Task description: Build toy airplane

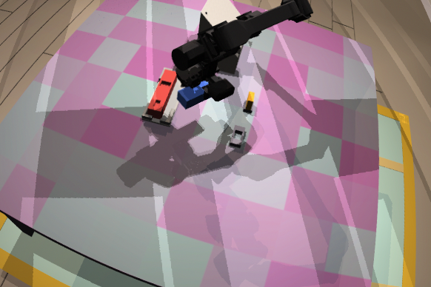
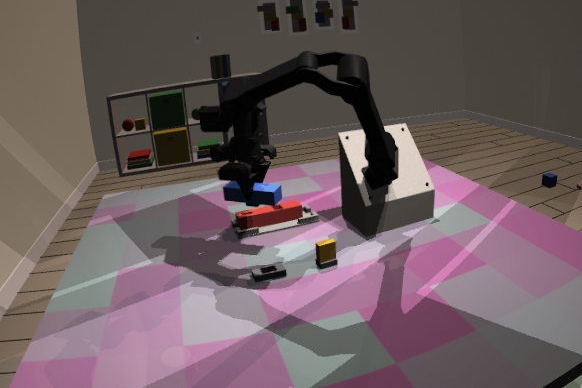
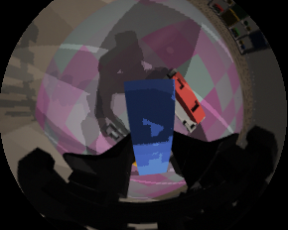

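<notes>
The red fuselage (image 1: 163,93) (image 2: 270,215) (image 3: 188,97) lies lengthwise in the pale cradle (image 1: 172,109) (image 2: 280,226), its dark sockets facing up. My gripper (image 1: 206,89) (image 2: 251,196) (image 3: 149,133) is shut on the blue wing (image 1: 188,97) (image 2: 266,192) (image 3: 150,106) and holds it in the air. The wing is above and beside the cradle, clear of the fuselage; its tab is hidden. The orange tail fin (image 1: 250,100) (image 2: 326,251) stands upright in a small dark holder (image 1: 247,111) (image 2: 327,264), away from the gripper.
A small grey holder (image 1: 232,144) (image 2: 265,277) (image 3: 115,132) with a slot sits near the fin. A large pale sloped block (image 1: 219,5) (image 2: 395,217) stands behind the fin, close to the arm. Shelves (image 2: 116,147) stand by the far wall.
</notes>
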